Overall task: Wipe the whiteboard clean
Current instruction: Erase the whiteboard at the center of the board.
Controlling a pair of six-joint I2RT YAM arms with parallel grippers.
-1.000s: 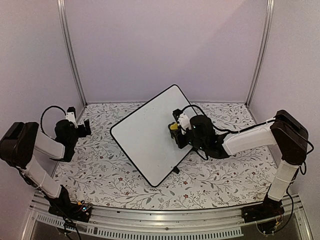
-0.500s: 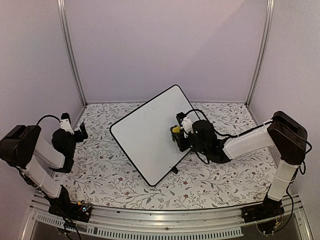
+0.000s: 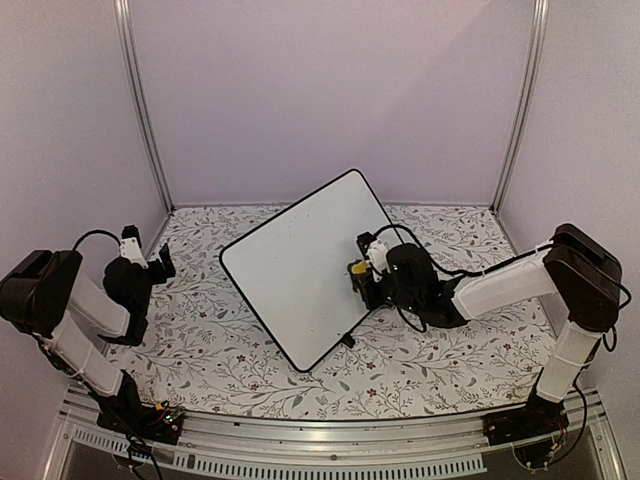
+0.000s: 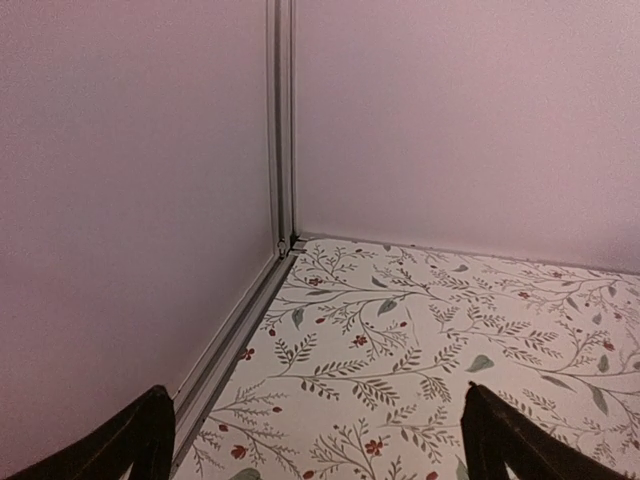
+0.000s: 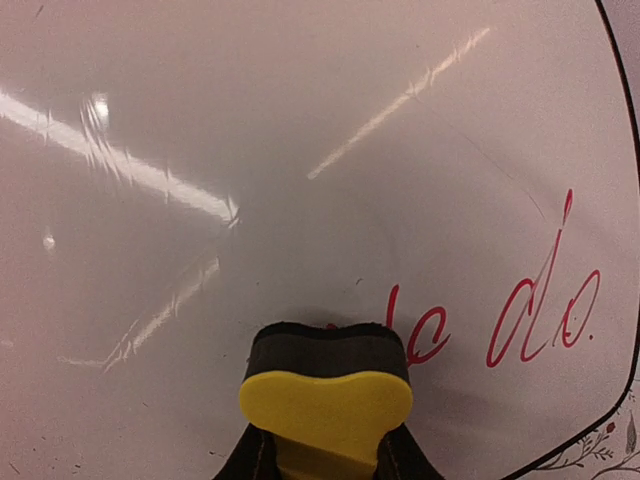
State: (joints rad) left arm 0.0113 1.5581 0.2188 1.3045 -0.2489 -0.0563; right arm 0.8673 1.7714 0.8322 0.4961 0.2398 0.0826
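Observation:
The whiteboard (image 3: 295,270) lies slanted across the middle of the floral table, white with a thin black frame. My right gripper (image 3: 364,282) is shut on a yellow eraser (image 3: 356,268) over the board's right edge. In the right wrist view the eraser (image 5: 326,385) presses its black felt pad against the whiteboard (image 5: 250,150), held by my right gripper (image 5: 326,462). Red handwriting (image 5: 540,310) remains just right of the pad, near the board's corner. My left gripper (image 3: 160,262) hovers far left, off the board. In its own view the left gripper (image 4: 320,450) stands wide open over bare tablecloth.
Pale walls enclose the table on three sides, with a metal post (image 4: 283,120) in the back left corner and a rail (image 4: 225,345) along the left wall's foot. A small black foot (image 3: 350,341) sticks out under the board's near right edge.
The right gripper has slid the eraser a little to the right and towards the near edge of the board. The left arm drew back to the left, then held still.

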